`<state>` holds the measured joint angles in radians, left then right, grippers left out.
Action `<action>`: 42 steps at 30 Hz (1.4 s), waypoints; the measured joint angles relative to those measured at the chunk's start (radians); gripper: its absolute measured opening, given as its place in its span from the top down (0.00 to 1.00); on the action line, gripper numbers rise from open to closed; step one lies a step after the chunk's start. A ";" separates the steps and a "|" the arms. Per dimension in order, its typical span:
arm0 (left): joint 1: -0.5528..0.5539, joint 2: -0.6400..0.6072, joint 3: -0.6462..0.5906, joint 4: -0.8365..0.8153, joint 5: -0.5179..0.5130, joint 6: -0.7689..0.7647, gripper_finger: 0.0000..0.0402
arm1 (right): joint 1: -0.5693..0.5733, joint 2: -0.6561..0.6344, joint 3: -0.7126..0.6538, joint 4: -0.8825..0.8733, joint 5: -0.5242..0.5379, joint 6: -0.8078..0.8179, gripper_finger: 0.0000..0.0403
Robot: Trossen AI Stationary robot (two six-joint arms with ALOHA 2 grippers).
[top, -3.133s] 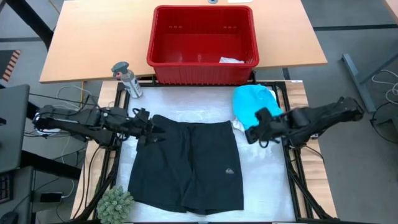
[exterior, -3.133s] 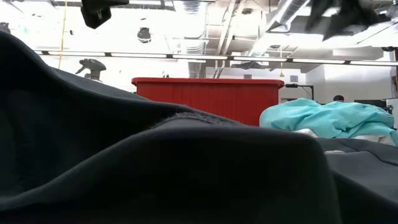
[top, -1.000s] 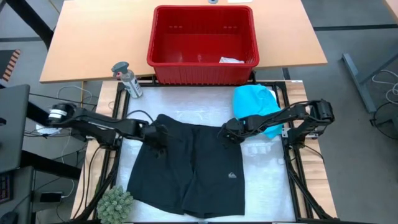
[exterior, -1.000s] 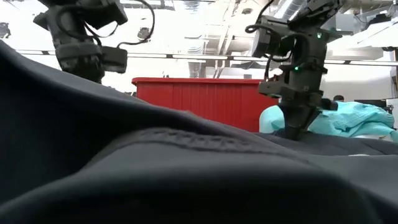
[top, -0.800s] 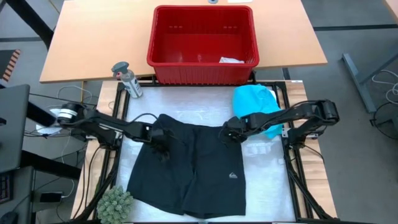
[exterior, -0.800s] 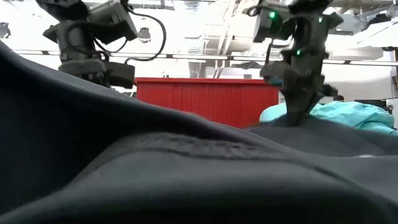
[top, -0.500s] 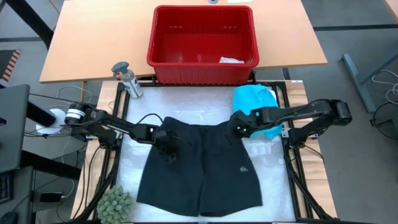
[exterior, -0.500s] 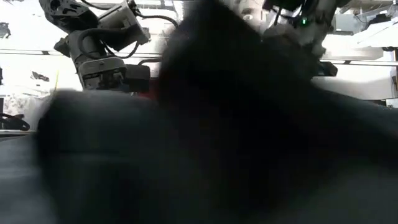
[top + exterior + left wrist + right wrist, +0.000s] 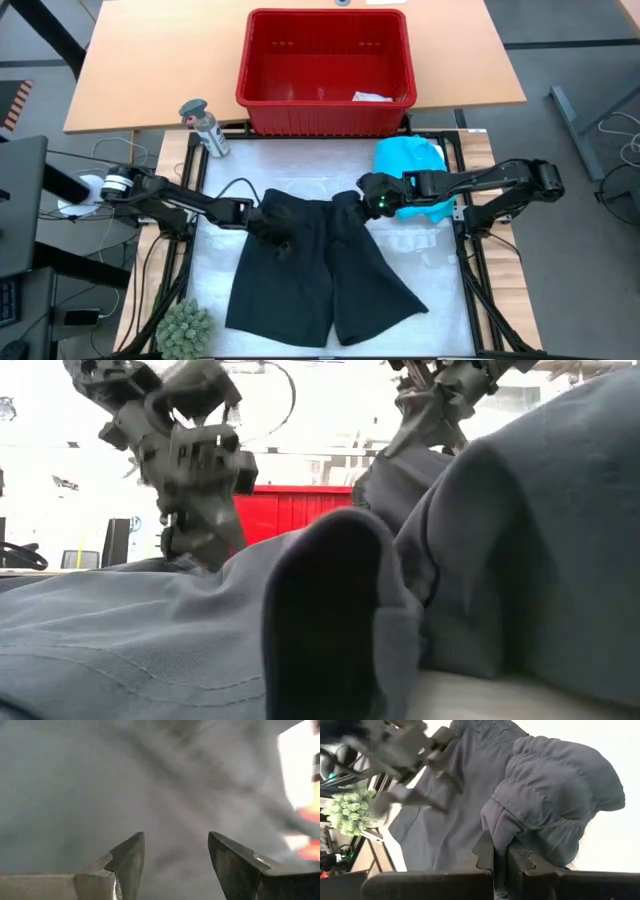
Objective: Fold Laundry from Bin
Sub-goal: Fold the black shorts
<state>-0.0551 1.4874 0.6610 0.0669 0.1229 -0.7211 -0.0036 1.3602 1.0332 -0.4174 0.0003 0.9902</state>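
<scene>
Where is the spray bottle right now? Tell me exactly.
In the high view the spray bottle stands on the table's left side, just off the front-left corner of the red bin, beyond the left arm.

Two dark, slender jointed arms, black cable looping along the left one. Pale ring at left arm's base joint. Dark wedge-shaped fingers (image 9: 130, 865), toothed inner edges.

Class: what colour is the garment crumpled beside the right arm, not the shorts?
Turquoise; the crumpled garment shows best in the high view.
</scene>
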 joint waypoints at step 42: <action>-0.388 0.053 0.013 -0.335 -0.204 -0.418 1.00 | 0.003 0.001 0.000 0.055 -0.005 -0.025 0.91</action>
<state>-0.4429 1.5403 0.6736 -0.2684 -0.0811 -1.1392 -0.0006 1.3613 1.0332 -0.3623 -0.0045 0.9648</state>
